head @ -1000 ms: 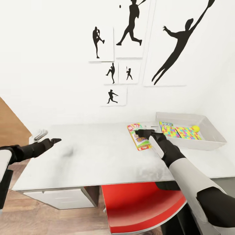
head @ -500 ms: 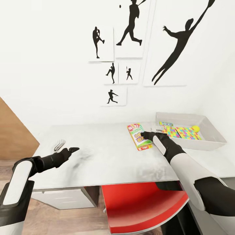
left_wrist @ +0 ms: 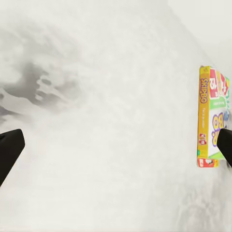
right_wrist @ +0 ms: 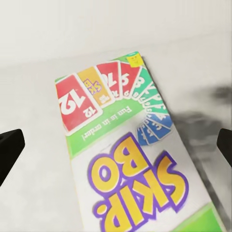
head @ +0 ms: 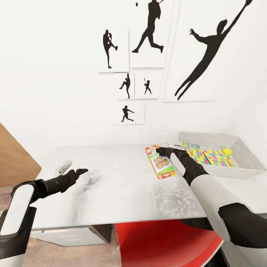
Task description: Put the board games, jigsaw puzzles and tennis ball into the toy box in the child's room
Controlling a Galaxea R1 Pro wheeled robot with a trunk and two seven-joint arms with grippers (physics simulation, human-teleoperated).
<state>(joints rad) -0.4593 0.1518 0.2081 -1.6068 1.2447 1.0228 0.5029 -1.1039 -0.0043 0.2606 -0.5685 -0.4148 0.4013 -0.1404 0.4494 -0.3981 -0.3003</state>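
Head view, left to right. The left gripper point(head: 79, 171) hangs low over the bare near-left part of the table point(head: 122, 193), its dark fingertips pointing right; the left wrist view shows the two tips far apart at the picture's edges, so the pincer is spread wide and holds nothing. A small pale object point(head: 63, 167) lies on the tabletop just left of this gripper; its kind cannot be told.

Right of centre, the "SKIP BO" board game point(head: 160, 162) lies flat on the tabletop, its long side running near to far. The right gripper point(head: 161, 150) sits over the far end of this box; the right wrist view shows the box lid point(right_wrist: 126, 159) between two widely separated fingertips, so this pincer is also wide open and grasps nothing. Whether the tips touch the box cannot be told.

Far right, the toy box point(head: 247, 170) stands on the table just right of the game. Inside lie two jigsaw puzzles point(head: 207, 155) side by side, and the tennis ball point(head: 226, 151) rests at their right, near the tray's far right wall.

A red chair seat point(head: 167, 243) shows below the table's near edge.
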